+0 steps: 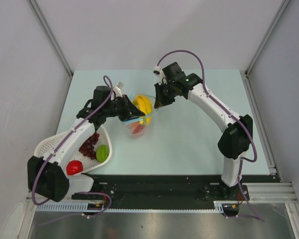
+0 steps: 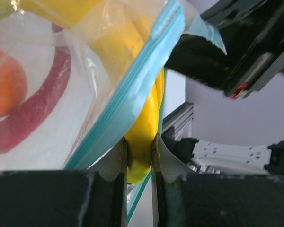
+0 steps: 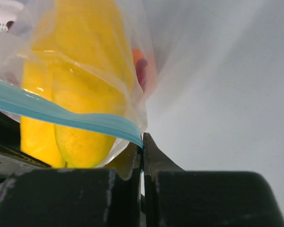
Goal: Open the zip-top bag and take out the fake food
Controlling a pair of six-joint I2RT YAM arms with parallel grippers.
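The mouth of the zip-top bag (image 1: 138,128) is blocked for me: my left claw (image 1: 131,115) pinches the yellow banana piece (image 1: 143,104) in the opening, and my right claw (image 1: 158,103) nips the zip edge just beside it. The white mesh basket (image 1: 45,144) crowds the near-left corner under my left arm; the surface (image 1: 189,144) right of the bag and toward me lies open.

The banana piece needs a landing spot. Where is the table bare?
Bare table: the wide patch between the zip-top bag, the right arm and the near edge; also both far corners. Crowded: the left side, where the white basket with fake food lies under the left arm.
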